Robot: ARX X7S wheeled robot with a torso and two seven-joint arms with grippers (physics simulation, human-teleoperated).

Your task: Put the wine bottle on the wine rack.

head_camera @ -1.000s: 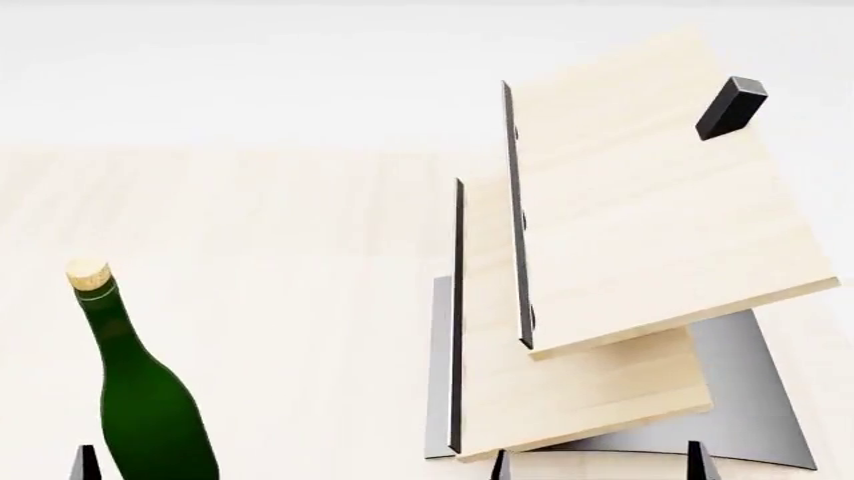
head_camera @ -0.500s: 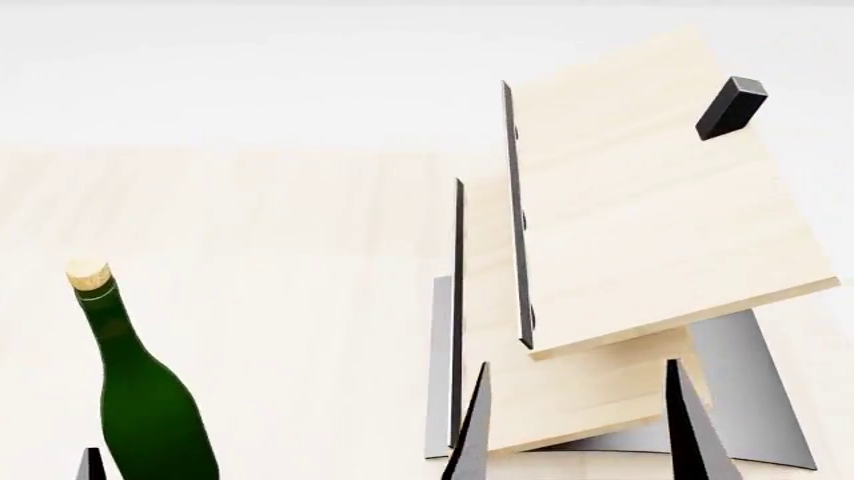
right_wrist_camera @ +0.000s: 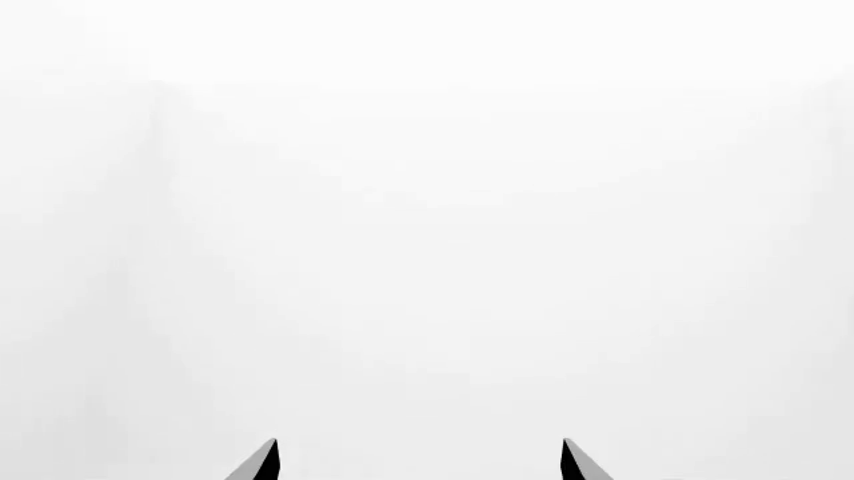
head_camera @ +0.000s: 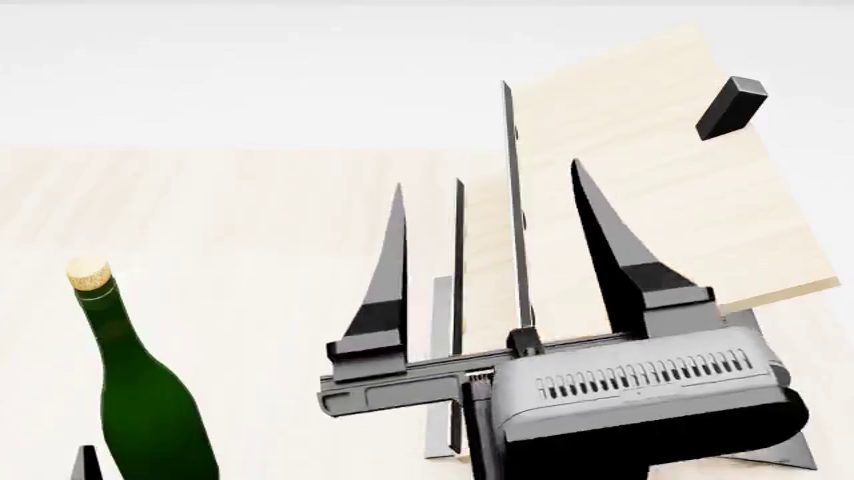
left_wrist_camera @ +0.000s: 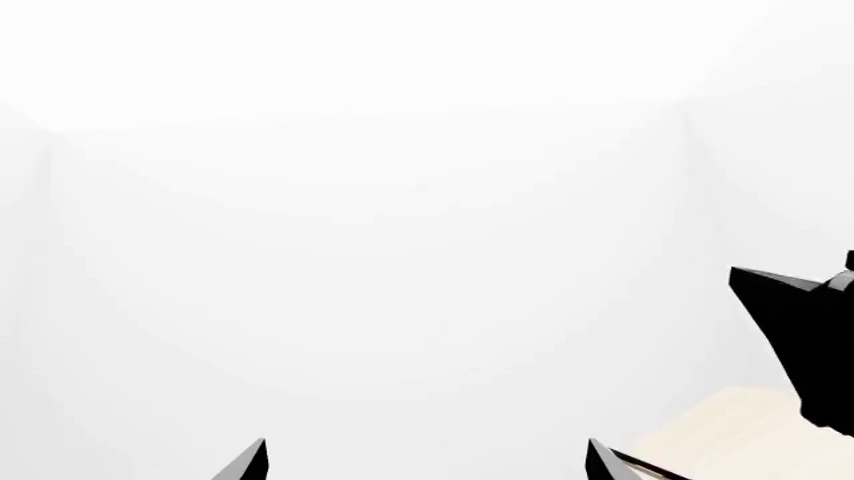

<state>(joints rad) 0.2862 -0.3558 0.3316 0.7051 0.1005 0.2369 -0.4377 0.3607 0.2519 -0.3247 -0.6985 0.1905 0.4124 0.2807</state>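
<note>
On the far left of the head view, one wine bottle (head_camera: 140, 400) stands upright on the pale worktop (head_camera: 254, 240), cork up, well apart from the rack. Only a sliver of the left claw (head_camera: 86, 462) shows at the bottom edge; its wrist view shows two fingertips spread apart, so it's released. Then the right claw (head_camera: 487, 215) sits raised mid-frame, two fingers spread wide, gripping nothing. Behind it is one wine rack (head_camera: 641, 190): two slanted boards, one small black block (head_camera: 730, 107).
</note>
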